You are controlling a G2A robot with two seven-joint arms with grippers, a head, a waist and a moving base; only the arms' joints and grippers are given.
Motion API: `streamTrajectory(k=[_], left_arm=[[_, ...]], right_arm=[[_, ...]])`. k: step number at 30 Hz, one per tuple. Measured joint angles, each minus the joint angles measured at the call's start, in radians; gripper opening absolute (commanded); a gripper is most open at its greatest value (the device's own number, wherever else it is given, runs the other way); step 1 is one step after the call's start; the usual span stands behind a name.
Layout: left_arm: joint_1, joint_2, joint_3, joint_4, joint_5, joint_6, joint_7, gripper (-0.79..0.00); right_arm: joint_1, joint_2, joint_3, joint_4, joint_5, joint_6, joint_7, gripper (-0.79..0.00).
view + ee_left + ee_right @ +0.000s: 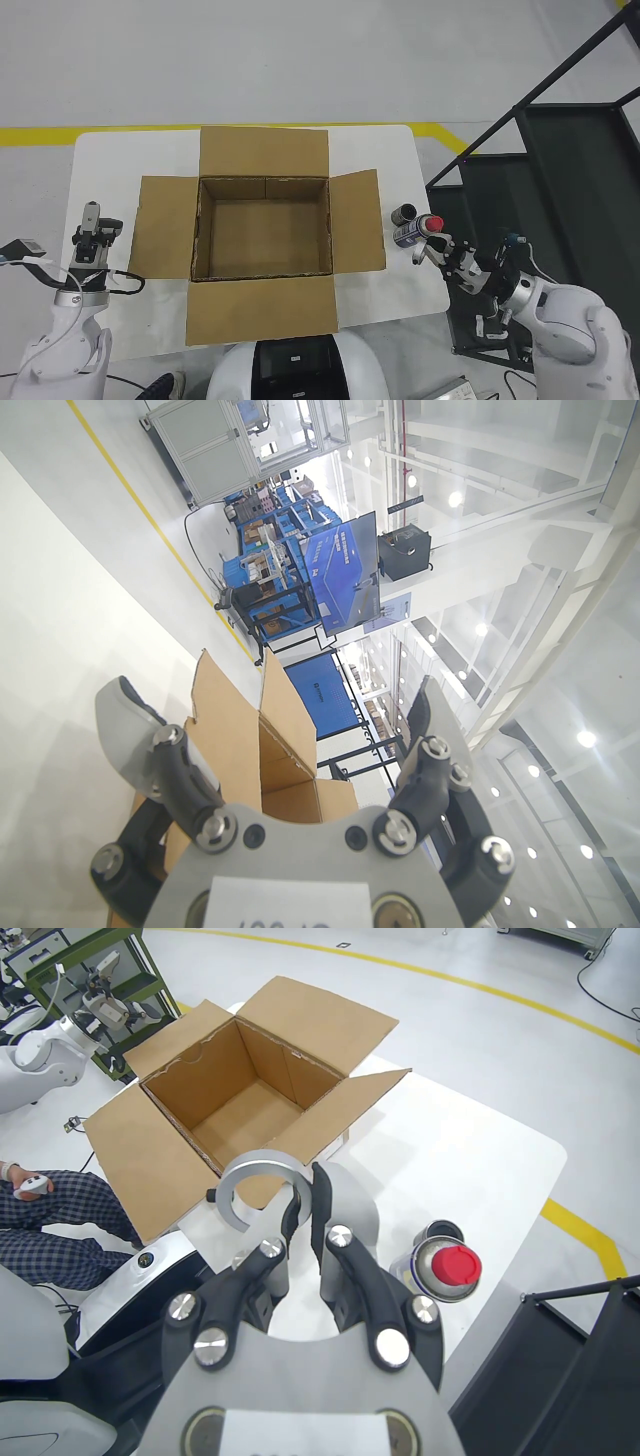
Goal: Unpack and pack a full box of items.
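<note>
Now, your right gripper pinches the silver ring by its thin edge, near the red-capped can, short of the empty box. It may twist loose or clip that can. Your left gripper hangs open.

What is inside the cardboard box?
Inside the cardboard box only its bare floor and walls show, no items. Its flaps are folded outward, so nothing inside is covered.

At the box's three o'clock, the red-capped can stands beside a dark can; the right gripper covers one end of the metal ring.
</note>
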Motion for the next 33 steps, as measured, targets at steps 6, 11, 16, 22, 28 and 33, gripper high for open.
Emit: streamTrajectory(k=[6, 11, 16, 22, 28, 33], left_arm=[[0.000, 0.000, 0.000, 0.000, 0.000, 0.000, 0.000, 0.000], [0.000, 0.000, 0.000, 0.000, 0.000, 0.000, 0.000, 0.000], [0.000, 0.000, 0.000, 0.000, 0.000, 0.000, 0.000, 0.000], [0.000, 0.000, 0.000, 0.000, 0.000, 0.000, 0.000, 0.000], [0.000, 0.000, 0.000, 0.000, 0.000, 0.000, 0.000, 0.000], [0.000, 0.000, 0.000, 0.000, 0.000, 0.000, 0.000, 0.000]], right_arm=[[0.000, 0.000, 0.000, 0.000, 0.000, 0.000, 0.000, -0.785], [0.000, 0.003, 0.005, -0.008, -0.040, 0.021, -0.001, -0.785], [-0.036, 0.005, 0.010, -0.015, -0.187, 0.050, -0.031, -0.785], [-0.083, -0.004, -0.078, 0.041, -0.501, 0.158, -0.164, -0.785], [-0.097, -0.005, -0.164, 0.143, -0.790, 0.306, -0.315, -0.785], [-0.075, -0.005, -0.230, 0.224, -0.950, 0.437, -0.374, -0.785]])
